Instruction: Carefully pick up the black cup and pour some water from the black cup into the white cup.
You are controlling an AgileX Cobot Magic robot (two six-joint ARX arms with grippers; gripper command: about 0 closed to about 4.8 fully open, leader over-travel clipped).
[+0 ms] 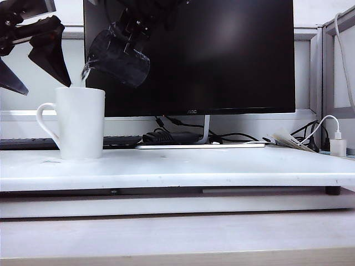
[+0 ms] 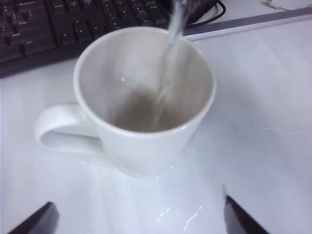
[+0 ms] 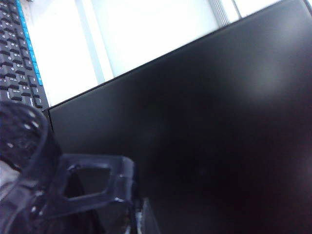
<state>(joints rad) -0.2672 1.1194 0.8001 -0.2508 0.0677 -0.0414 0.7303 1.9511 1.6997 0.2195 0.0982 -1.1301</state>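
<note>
Black cup tilted above white cup on table, monitor behind

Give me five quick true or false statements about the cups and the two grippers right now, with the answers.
1. The black cup is tilted above the white cup. True.
2. Water is streaming into the white cup. True.
3. The left gripper holds the white cup. False: it hovers open above it, touching nothing.
4. The right gripper is shut on the black cup. True.
5. The white cup lies on its side on the table. False: it stands upright, handle towards the left of the exterior view.
</note>
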